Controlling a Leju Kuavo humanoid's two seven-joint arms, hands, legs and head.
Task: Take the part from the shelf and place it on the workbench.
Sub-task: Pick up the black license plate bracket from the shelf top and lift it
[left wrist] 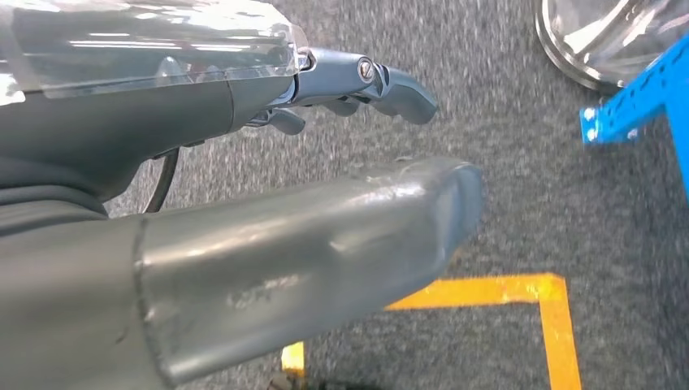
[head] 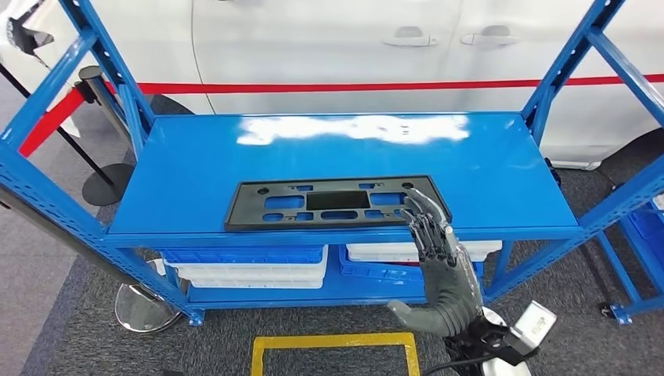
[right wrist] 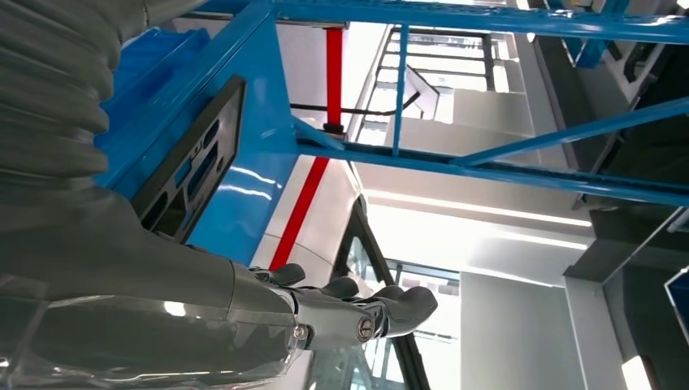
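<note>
Blue shelf (head: 501, 180), white car behind: black part (head: 333, 202) flat at front edge. Right hand (head: 438, 251) open, fingertips short of part's right end; left hand (left wrist: 244, 244) empty, hanging. Step: reach. Next: grip, lift

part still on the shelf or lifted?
On the shelf: the black part lies flat on the blue shelf; right hand is still short of its end.

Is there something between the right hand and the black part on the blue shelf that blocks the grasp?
Nothing visible does. The right hand is still short of the right end of the black part, which lies flat and alone near the front edge of the blue shelf; its fingers overlap that end only in the head view.
</note>
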